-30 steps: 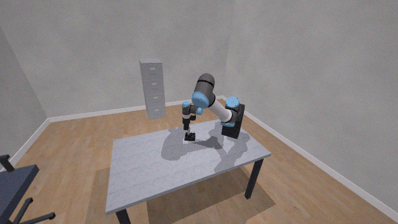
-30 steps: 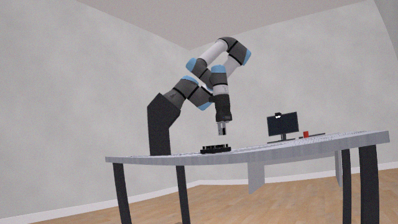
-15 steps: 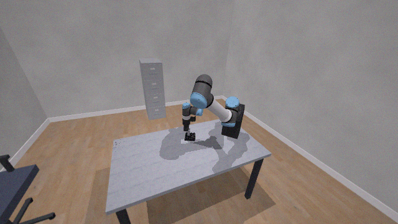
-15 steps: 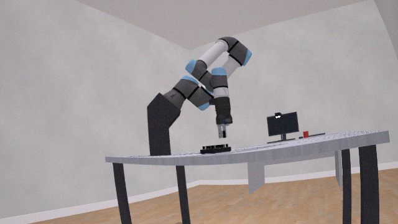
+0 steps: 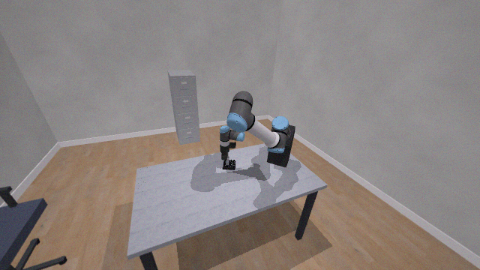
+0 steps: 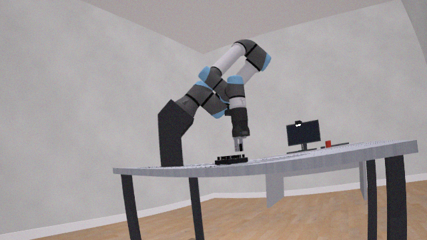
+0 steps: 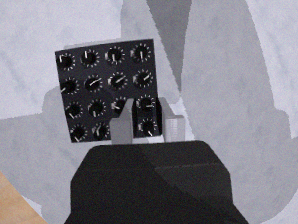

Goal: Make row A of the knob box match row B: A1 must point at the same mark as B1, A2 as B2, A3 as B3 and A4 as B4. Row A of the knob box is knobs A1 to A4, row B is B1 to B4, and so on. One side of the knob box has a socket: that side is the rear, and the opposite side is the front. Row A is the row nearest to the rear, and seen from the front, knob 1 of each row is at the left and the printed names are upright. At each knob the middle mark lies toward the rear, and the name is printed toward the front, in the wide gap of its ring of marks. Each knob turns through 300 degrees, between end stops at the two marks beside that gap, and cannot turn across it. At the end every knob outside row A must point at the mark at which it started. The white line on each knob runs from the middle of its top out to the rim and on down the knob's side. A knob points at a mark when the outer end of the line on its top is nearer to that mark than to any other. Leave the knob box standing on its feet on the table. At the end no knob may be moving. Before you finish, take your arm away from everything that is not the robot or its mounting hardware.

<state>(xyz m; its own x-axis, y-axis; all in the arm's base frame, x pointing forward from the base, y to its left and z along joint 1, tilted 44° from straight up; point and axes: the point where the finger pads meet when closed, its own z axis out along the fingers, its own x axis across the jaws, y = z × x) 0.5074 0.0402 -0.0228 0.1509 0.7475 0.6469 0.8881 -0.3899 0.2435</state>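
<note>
The knob box (image 5: 229, 165) (image 6: 231, 160) (image 7: 80, 72) is a small black square box with a four-by-four grid of white-lined knobs. It stands flat on the grey table (image 5: 180, 210) (image 6: 300, 160), near the robot's base. My gripper (image 5: 227, 161) (image 6: 238, 149) (image 7: 146, 109) points straight down and hangs a short way above the box. In the wrist view its two fingers frame the knobs at the box's near right corner. The fingers stand partly apart with nothing between them. The knob names and marks are too small to read.
The arm's dark pedestal (image 5: 281, 148) (image 6: 171, 133) stands on the table's far side. A monitor (image 6: 303, 133) and a small red object (image 6: 328, 143) sit beyond the table. A filing cabinet (image 5: 184, 106) stands by the wall, and a chair (image 5: 19, 221) at the left.
</note>
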